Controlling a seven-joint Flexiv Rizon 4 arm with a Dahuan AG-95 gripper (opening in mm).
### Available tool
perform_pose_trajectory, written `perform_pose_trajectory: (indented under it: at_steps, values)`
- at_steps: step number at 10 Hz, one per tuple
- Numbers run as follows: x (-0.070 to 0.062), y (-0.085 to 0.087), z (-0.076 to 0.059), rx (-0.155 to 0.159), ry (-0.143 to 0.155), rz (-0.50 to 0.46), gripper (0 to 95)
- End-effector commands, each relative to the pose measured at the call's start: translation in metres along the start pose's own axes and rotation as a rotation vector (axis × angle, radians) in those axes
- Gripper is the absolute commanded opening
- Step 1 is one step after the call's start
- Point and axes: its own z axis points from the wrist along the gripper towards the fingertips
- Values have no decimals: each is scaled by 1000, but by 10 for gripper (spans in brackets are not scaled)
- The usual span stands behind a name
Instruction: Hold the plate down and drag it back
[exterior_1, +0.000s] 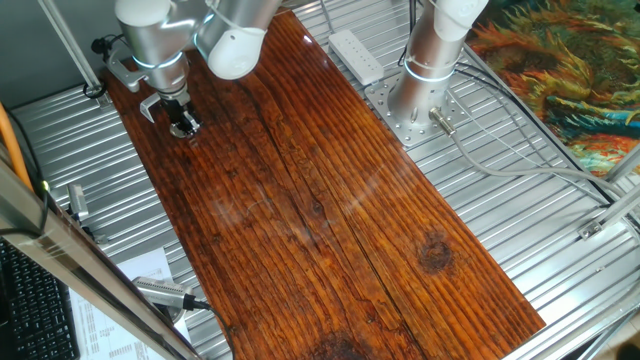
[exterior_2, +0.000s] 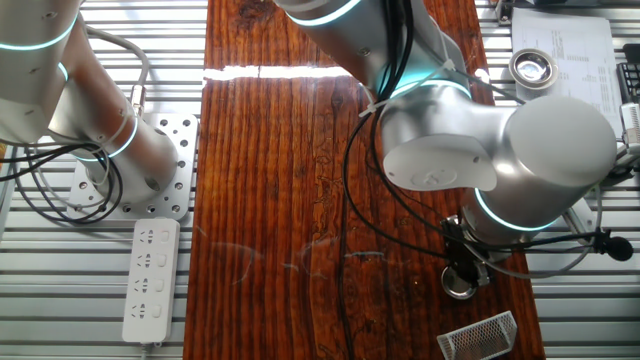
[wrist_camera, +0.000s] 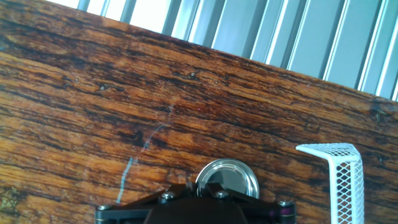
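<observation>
The plate, a small round metal disc with a silvery rim and a dark centre, lies flat on the wooden board near its far end. In the hand view my gripper stands directly over the plate's near edge, fingertips close together and shut, with nothing between them. From the other fixed view the plate shows just under the gripper tip, which seems to touch it. In the one fixed view the gripper sits at the board's far left corner and covers the plate.
A white mesh bracket stands on the board just right of the plate, near the board's end. A second arm's base and a white power strip sit beside the board. Ribbed metal table surrounds it.
</observation>
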Motion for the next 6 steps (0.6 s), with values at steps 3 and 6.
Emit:
perform_pose_trajectory:
  at_steps: [3, 6]
  values:
    - [-2, 4, 0, -16, -3, 7, 0]
    - [-3, 9, 1, -19, -2, 17, 0]
